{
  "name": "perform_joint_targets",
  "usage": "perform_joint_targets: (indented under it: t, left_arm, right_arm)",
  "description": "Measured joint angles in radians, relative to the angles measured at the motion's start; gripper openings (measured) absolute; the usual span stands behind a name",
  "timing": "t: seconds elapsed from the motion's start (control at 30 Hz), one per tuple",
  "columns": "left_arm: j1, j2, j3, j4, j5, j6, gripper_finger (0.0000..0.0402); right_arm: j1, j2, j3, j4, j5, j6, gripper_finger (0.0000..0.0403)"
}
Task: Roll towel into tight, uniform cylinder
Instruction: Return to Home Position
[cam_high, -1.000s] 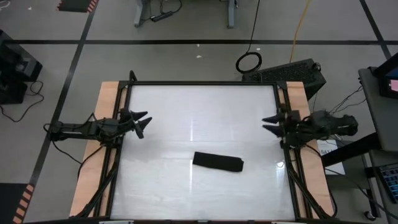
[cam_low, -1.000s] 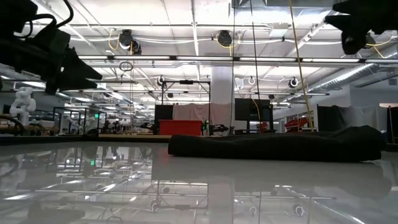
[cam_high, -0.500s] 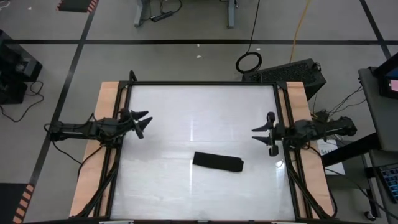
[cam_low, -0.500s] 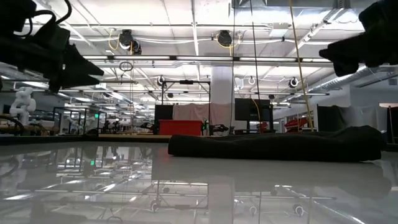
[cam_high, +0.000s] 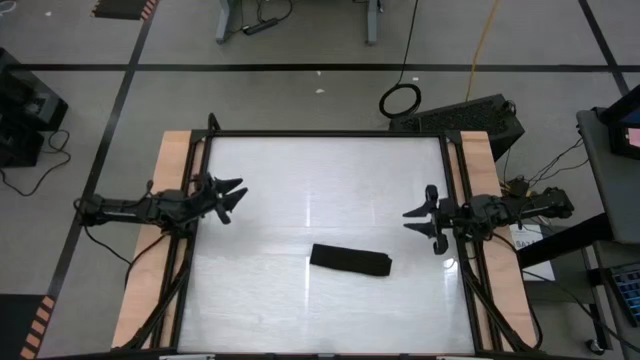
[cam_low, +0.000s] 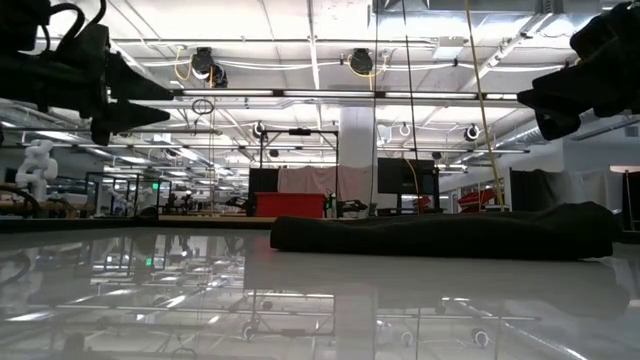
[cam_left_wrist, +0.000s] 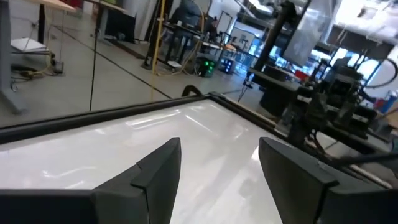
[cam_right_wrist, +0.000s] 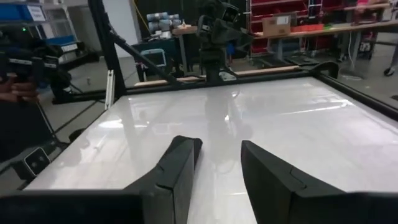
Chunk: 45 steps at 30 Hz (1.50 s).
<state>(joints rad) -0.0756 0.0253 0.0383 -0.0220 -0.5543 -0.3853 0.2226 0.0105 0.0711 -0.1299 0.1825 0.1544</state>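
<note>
**Both grippers released above the table edges; rolled towel lying alone on the tabletop**

The left gripper (cam_high: 231, 198) is held over the left edge of the table, its fingers (cam_left_wrist: 158, 169) spread apart with nothing between them. It points inward across the white tabletop (cam_high: 320, 165). The right gripper (cam_high: 419, 216) is held over the right edge, likewise spread and holding nothing, its fingers (cam_right_wrist: 179, 163) directed toward the opposite side. In the low view both are seen raised well above the surface, the left gripper (cam_low: 135, 100) at the upper left and the right gripper (cam_low: 560, 100) at the upper right.

The towel (cam_high: 350, 260) is seen in the high view as a short black bundle on the tabletop. It lies toward the near half of the table, slightly right of centre, with its long axis running across the table at a slight tilt. It is touched by neither gripper and is nearer the right one. In the low view the towel (cam_low: 440, 235) appears as a low, dark, elongated mound, somewhat thicker at its right end and mirrored in the glossy surface.

The tabletop is bordered by a black frame (cam_high: 325, 133) and flanked by wooden side boards (cam_high: 176, 150). Beyond the far edge, a coiled cable (cam_high: 400, 99) lies on the grey floor. The opposite arm (cam_right_wrist: 214, 37) is visible across the table in the right wrist view.
</note>
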Motion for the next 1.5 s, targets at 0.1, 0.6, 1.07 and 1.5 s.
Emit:
perform_joint_targets:
  t: [0.1,0.6,1.07,1.5]
  left_arm:
    - [-0.008,0.011,0.0,-0.001,0.001,0.028,0.0221]
    - [-0.012,0.034,0.0,-0.003,-0.032,0.085,0.0222]
    - [-0.011,0.034,0.0,-0.002,-0.023,0.08,0.0222]
    - [-0.011,0.034,0.0,-0.002,-0.022,0.079,0.0222]
  right_arm:
    - [0.0,0.0,0.0,0.001,0.001,-0.025,0.0125]
    - [0.003,0.0,0.0,-0.01,-0.129,-0.014,0.0125]
    - [0.003,0.0,0.0,-0.01,-0.129,-0.009,0.0125]
    - [0.003,0.0,0.0,-0.011,-0.129,-0.009,0.0125]
